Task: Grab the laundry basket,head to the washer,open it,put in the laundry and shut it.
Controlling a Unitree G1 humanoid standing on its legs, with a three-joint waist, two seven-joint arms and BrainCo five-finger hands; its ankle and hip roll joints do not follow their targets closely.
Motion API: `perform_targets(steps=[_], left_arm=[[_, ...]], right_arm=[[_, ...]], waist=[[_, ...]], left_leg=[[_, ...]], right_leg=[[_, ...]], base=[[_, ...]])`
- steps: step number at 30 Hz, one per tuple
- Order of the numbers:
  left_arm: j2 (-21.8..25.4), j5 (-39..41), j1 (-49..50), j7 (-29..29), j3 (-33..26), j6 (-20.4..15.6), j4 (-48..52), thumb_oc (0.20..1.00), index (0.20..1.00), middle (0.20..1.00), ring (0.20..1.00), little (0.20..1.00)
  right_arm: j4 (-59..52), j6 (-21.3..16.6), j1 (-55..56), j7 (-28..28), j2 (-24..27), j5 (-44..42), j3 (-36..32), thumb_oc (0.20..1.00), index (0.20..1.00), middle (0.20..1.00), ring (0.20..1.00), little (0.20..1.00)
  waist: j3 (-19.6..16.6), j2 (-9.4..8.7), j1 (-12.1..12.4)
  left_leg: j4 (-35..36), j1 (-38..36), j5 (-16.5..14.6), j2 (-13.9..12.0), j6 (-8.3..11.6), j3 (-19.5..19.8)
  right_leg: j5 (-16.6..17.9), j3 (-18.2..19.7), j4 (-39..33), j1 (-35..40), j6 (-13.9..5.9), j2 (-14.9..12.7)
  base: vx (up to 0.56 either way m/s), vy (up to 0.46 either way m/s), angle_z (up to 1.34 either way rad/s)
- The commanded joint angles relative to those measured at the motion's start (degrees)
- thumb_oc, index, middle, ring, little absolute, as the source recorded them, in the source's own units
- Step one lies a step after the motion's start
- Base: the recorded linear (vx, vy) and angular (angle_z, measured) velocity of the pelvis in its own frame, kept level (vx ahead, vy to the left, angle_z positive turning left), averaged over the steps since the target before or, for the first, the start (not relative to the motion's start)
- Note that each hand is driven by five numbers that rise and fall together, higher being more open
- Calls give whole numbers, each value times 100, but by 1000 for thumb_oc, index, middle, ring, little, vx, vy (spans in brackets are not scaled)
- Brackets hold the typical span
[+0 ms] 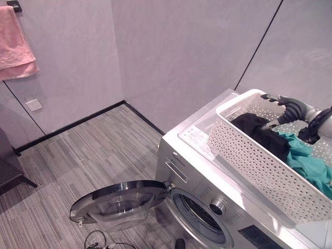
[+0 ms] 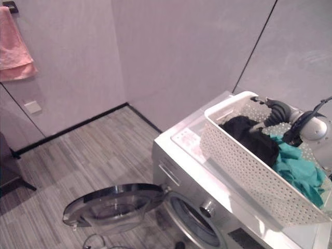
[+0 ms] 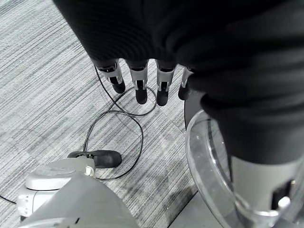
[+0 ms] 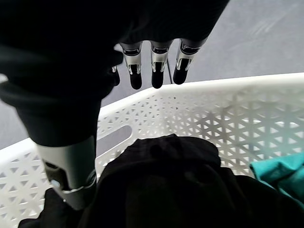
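Observation:
A white perforated laundry basket stands on top of the silver washer. It holds a black garment and a teal garment. The washer's round glass door hangs wide open, baring the drum opening. My right hand reaches over the basket's far rim, fingers straight, thumb down beside the black garment; it holds nothing. My left hand hangs open above the floor, next to the door's glass bowl.
A pink towel hangs on the wall at upper left, with a white wall plate below it. A dark piece of furniture stands at the left edge. Grey striped floor stretches in front of the washer.

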State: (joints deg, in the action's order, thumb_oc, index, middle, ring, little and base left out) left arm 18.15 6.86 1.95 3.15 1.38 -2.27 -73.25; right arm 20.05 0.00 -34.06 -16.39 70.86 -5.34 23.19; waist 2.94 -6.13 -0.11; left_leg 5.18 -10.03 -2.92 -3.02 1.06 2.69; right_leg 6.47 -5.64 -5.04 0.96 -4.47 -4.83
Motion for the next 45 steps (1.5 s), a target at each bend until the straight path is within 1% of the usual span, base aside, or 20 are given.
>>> perform_targets(steps=[1,5,12,15,21,24,25,29,36,38,45], left_arm=[[171,19,-205,57,241,-20,-418,1000,1000,1000,1000,1000],[175,19,-193,87,287,-18,-423,1000,1000,1000,1000,1000],[177,79,-216,129,388,-23,-392,1000,1000,1000,1000,1000],[172,113,-207,147,411,-29,-368,1000,1000,1000,1000,1000],[231,322,-200,174,361,-43,-337,1000,1000,1000,1000,1000],[255,356,-217,177,333,-58,-350,1000,1000,1000,1000,1000],[284,381,-222,201,328,-63,-335,1000,1000,1000,1000,1000],[320,365,-204,265,313,-79,-267,1000,1000,1000,1000,1000],[380,386,-312,285,340,-106,-152,1000,1000,1000,1000,1000],[401,371,-369,293,374,-116,-107,1000,1000,1000,1000,1000],[376,451,-465,314,458,-172,92,1000,1000,1000,1000,1000]], right_arm=[[307,-40,-599,144,-99,213,248,1000,1000,1000,1000,1000],[523,-15,-763,96,-161,377,419,1000,1000,1000,1000,1000],[1212,-23,-1430,-10,-346,615,1159,1000,1000,1000,1000,1000],[1328,-30,-1590,-25,-420,645,1323,1000,1000,1000,1000,1000],[1692,-61,-1960,-56,-638,756,1819,1000,1000,1000,1000,1000],[1731,-68,-1977,-117,-711,771,1951,1000,1000,1000,1000,1000],[1662,-77,-1952,-204,-706,800,2084,1000,1000,1000,1000,1000],[1357,-117,-1644,-475,-546,861,2255,1000,1000,1000,1000,1000],[1358,-150,-1263,-638,-481,1086,2317,1000,1000,1000,1000,1000],[1219,-167,-1097,-780,-436,1200,2385,1000,1000,1000,1000,1000],[924,-193,-664,-1017,-367,1040,2355,1000,1000,1000,1000,1000]], waist=[[-151,-167,199],[-147,-193,223],[-104,-280,311],[-79,-298,327],[13,-419,426],[54,-458,444],[92,-505,453],[164,-576,462],[349,-576,483],[432,-562,476],[586,-528,448]], left_leg=[[-70,-39,-499,-56,-56,-347],[-71,-42,-502,-61,-50,-326],[-58,-17,-481,-102,-22,-309],[-59,1,-469,-113,-12,-301],[-71,99,-424,-190,48,-279],[-86,135,-418,-210,65,-272],[-98,160,-415,-241,82,-254],[-125,193,-426,-283,106,-213],[-205,357,-417,-271,113,-120],[-229,427,-406,-264,121,-86],[-245,528,-385,-241,117,-47]], right_leg=[[-264,-176,122,-163,-287,-144],[-273,-196,110,-132,-277,-139],[-269,-221,81,-132,-266,-103],[-270,-232,74,-139,-263,-91],[-274,-284,40,-174,-242,-46],[-289,-306,55,-196,-239,-32],[-307,-330,69,-210,-230,-20],[-346,-400,87,-202,-225,-15],[-363,-440,98,-269,-219,-29],[-363,-475,98,-314,-217,-36],[-345,-490,89,-376,-214,-52]], base=[[0,0,0],[0,0,0],[0,0,0],[2,-18,7],[7,-37,4],[3,-40,5],[5,-62,0],[17,-40,5],[-4,-19,6],[0,0,0],[-6,-5,4]])
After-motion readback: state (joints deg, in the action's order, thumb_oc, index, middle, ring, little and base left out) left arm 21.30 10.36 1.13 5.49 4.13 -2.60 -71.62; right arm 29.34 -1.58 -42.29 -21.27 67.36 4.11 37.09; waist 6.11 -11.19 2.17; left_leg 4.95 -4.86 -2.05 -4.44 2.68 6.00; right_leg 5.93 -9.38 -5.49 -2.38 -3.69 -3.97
